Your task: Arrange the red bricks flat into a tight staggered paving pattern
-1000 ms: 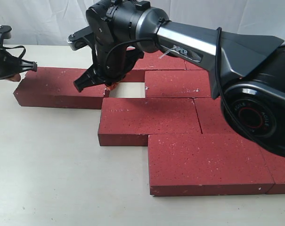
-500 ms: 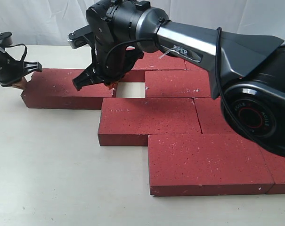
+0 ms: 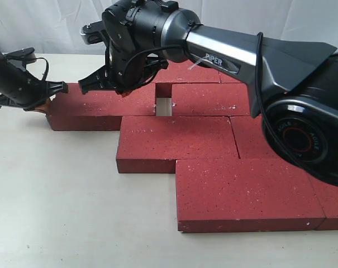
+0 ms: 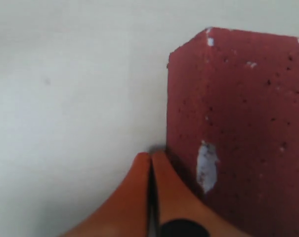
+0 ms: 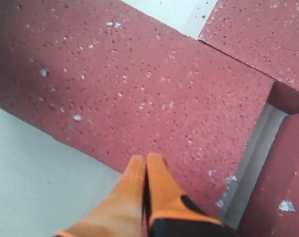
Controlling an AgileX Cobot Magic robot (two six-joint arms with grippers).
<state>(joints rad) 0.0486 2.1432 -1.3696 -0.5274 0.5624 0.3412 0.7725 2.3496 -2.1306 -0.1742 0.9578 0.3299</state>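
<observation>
Dark red, white-speckled rectangular bricks [image 3: 213, 145] lay flat on the pale surface [image 3: 62, 201], the leftmost brick [image 3: 101, 105] parted from its row neighbour by a narrow gap. The left hand [image 4: 150, 160], pinched closed and empty, was at its outer end; the right hand [image 5: 146, 163], likewise closed, was over its top.

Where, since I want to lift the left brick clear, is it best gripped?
Take the left brick near its left end, from above, jaws across its width. It lies flat, so only its long sides can be pinched; there both are bare, while further right another brick abuts. Whether the jaws open that wide is unclear.
</observation>
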